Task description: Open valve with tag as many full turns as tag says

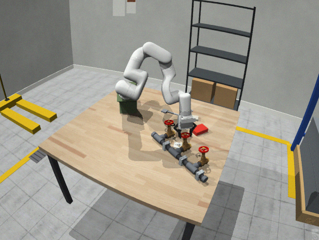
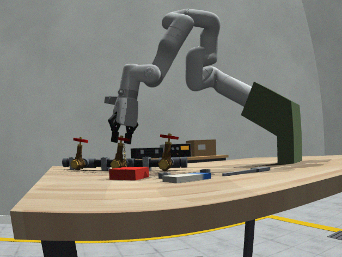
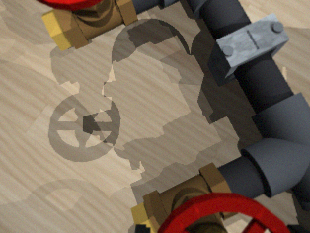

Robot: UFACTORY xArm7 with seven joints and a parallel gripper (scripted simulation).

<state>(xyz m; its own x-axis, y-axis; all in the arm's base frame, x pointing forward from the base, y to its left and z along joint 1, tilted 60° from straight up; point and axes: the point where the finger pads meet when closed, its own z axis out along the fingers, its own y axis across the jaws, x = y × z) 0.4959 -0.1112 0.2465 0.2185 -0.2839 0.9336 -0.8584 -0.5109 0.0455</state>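
Note:
Three brass valves with red handwheels stand on a dark grey pipe (image 1: 178, 154) on the wooden table. My gripper (image 1: 185, 131) points straight down over the middle valve and is shut on its handwheel (image 1: 185, 135), which also shows in the exterior view (image 2: 121, 139) between the black fingers (image 2: 121, 137). A thin chain (image 2: 124, 154) hangs from this middle valve, and a small white tag (image 1: 177, 145) lies at its foot. The other two handwheels (image 1: 169, 122) (image 1: 203, 149) stand free. The wrist view shows a red wheel at the bottom edge (image 3: 217, 214), the pipe (image 3: 267, 114) and just the tips of the fingers.
A red block (image 1: 200, 129) lies on the table just behind the middle valve. A flat grey and blue piece (image 2: 185, 176) and a thin grey bar (image 2: 243, 171) lie nearer the arm's green pedestal (image 1: 126, 104). A black shelf rack (image 1: 219, 51) stands behind the table.

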